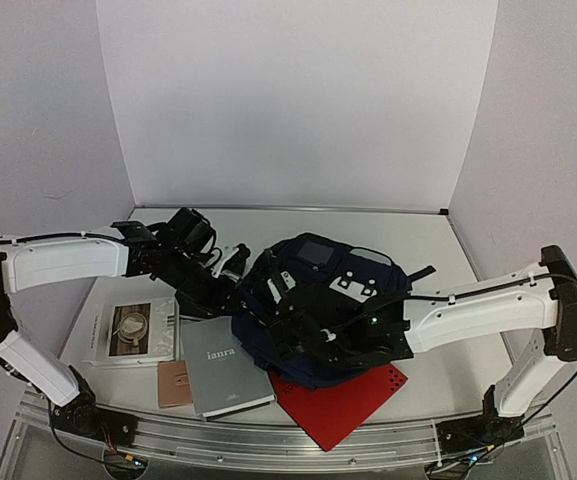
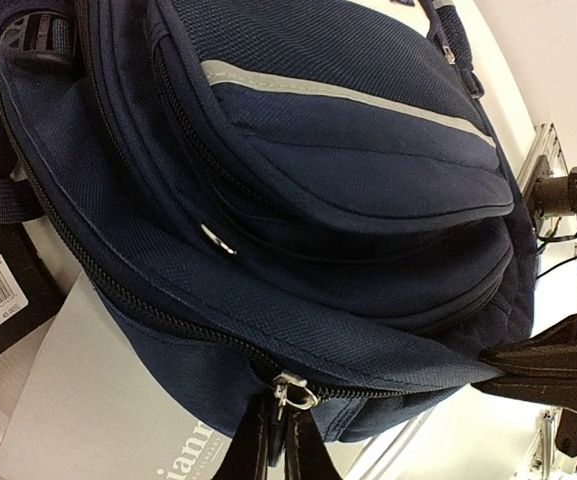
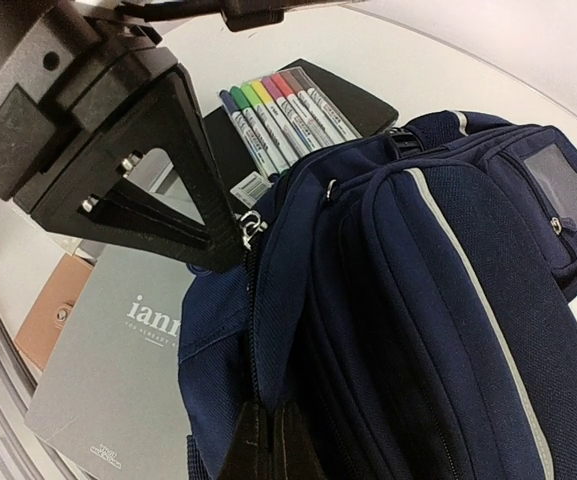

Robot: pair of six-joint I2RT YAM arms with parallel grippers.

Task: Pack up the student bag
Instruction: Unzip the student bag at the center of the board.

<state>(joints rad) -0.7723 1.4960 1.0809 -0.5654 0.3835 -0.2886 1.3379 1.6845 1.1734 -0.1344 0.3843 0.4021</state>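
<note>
The student bag [image 1: 353, 270] is a dark navy backpack with a light-grey stripe, lying in the middle of the table. My left gripper [image 2: 280, 440] is shut on the metal zipper pull [image 2: 293, 392] of the main compartment at the bag's left edge. In the right wrist view the same pull [image 3: 251, 226] shows at the tip of the left gripper [image 3: 230, 238]. A short way along that zipper, my right gripper [image 3: 273, 440] is shut on the bag's fabric [image 3: 298, 330] beside the zipper line. In the top view both grippers [image 1: 240, 292] [image 1: 273, 325] meet at the bag's near-left side.
A grey book [image 1: 223, 370] lies partly under the bag's left edge. A red folder [image 1: 343, 400] sticks out beneath its near side. A brown card [image 1: 175, 383] and a white booklet [image 1: 133, 330] lie further left. A pack of coloured markers [image 3: 278, 115] rests on a black notebook to the left of the bag.
</note>
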